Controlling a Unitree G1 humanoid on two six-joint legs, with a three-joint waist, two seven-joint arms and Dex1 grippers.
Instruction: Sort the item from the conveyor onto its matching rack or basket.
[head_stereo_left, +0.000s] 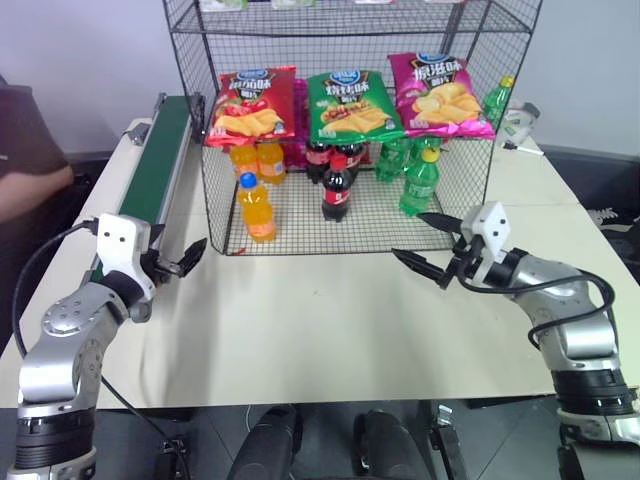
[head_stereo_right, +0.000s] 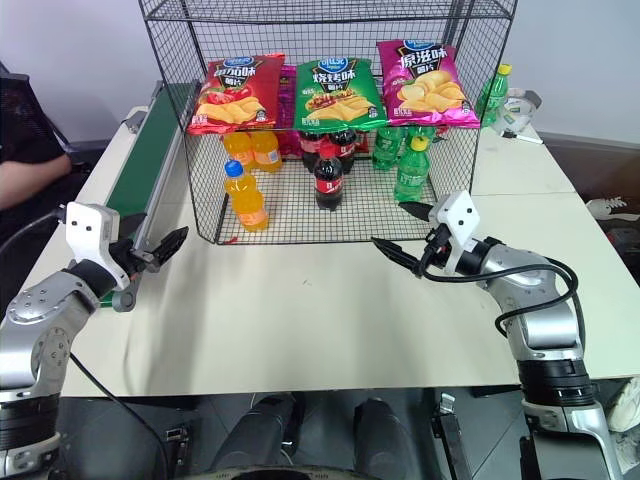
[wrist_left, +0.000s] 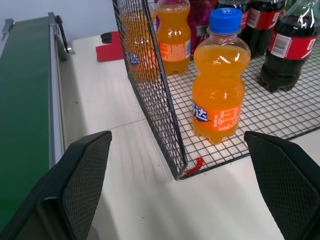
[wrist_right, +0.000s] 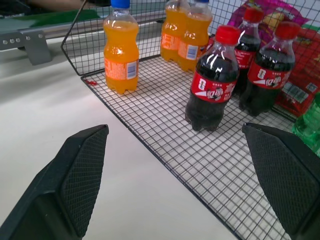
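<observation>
Cage (head_stereo_left: 205, 190) on bench (head_stereo_left: 320, 320), black wire mesh, grid floor. Contents: orange soda (head_stereo_left: 257, 208) upright at the front left corner, blue cap, apart from two more orange bottles (head_stereo_left: 256, 160) farther back; cola bottle (head_stereo_left: 337, 187) at front centre, more cola (head_stereo_left: 320, 157) behind it; green bottle (head_stereo_left: 419, 182) front right, more green (head_stereo_left: 392, 158) behind. Three crisp bags (head_stereo_left: 345, 106) hang across the front, red, green and pink. Conveyor (head_stereo_left: 158, 165) runs along the bench's left side, beside the cage. My left hand (head_stereo_left: 176, 262) hovers near the conveyor's near end, fingers spread, holding nothing. My right hand (head_stereo_left: 432, 243) hovers before the cage's front right, fingers spread, holding nothing.
</observation>
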